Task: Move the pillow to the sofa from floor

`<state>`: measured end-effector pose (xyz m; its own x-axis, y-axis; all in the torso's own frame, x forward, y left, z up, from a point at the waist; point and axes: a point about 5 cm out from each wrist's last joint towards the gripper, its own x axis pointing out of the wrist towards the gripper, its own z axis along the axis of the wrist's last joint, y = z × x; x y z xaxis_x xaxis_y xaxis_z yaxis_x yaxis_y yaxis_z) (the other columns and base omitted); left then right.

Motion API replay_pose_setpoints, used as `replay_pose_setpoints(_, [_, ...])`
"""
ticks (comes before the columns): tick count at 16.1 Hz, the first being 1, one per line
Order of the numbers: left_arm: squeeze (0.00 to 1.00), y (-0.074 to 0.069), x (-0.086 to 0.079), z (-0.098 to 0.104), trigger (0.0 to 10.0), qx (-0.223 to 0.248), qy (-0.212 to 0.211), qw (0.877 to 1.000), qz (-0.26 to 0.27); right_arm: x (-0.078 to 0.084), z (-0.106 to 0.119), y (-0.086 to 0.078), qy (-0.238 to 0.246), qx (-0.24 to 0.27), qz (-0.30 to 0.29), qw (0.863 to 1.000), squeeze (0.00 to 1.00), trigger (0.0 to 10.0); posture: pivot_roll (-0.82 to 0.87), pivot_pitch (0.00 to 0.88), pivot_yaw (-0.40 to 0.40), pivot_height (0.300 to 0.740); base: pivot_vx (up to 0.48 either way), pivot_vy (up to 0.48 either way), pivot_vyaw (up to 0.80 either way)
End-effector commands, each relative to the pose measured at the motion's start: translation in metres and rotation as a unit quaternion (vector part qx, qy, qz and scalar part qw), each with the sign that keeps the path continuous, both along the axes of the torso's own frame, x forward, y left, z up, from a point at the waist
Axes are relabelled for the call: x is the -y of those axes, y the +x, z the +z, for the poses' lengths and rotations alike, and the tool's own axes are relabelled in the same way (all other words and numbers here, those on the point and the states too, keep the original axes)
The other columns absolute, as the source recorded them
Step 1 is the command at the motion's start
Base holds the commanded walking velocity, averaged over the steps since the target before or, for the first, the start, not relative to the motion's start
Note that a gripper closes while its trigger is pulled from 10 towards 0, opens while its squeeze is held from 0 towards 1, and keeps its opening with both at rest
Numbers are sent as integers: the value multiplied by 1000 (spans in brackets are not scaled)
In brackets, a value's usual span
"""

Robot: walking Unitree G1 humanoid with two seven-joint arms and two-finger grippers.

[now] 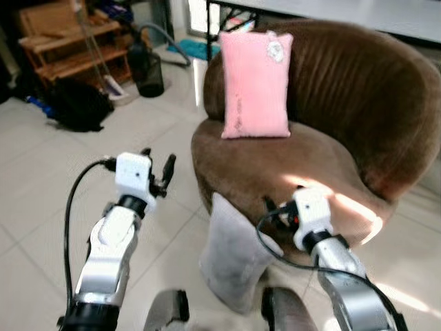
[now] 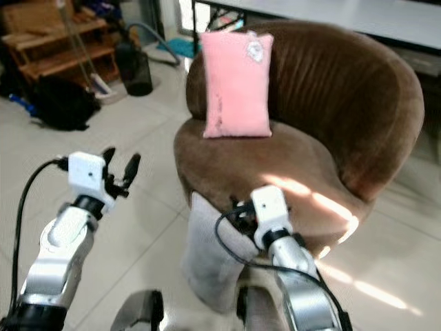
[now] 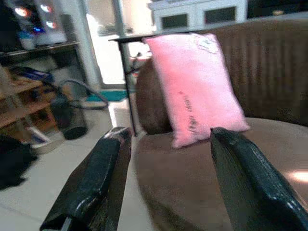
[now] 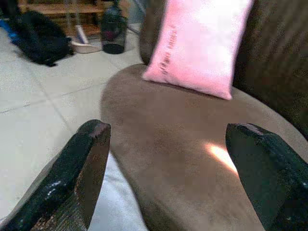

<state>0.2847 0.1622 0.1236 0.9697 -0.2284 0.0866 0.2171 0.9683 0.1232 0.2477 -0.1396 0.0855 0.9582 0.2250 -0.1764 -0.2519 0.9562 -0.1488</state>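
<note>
grey pillow [image 1: 234, 255] leans on brown ribbed sofa [image 1: 358, 124] front | right gripper [image 4: 168, 159] just above it; left gripper [image 3: 168, 178] beside sofa | both spread wide, empty

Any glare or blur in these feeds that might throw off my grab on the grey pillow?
Left eye view: a sun patch washes out the sofa seat beside the right gripper; the grey pillow stays evenly lit. Left wrist view: window glare behind, pink pillow soft. Right wrist view: fingers sharp, pink pillow overexposed.
</note>
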Motion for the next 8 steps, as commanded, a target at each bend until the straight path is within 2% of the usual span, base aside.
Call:
replay_pose_setpoints(1, [0,0,7,-1,10000,-5,2,1000,-16,6,3,1,5,4,-14,1000,0,10000,-82,0,45,615,356,0,0])
replay_pose_setpoints(2, [0,0,7,-2,10000,-7,5,1000,-16,6,3,1,-1,4,-11,1000,0,10000,-82,0,45,615,292,0,0])
replay_pose_setpoints(8, [0,1,6,-3,10000,-11,10,1000,-11,4,3,1,4,2,-8,1000,0,10000,-79,0,45,570,0,0,0])
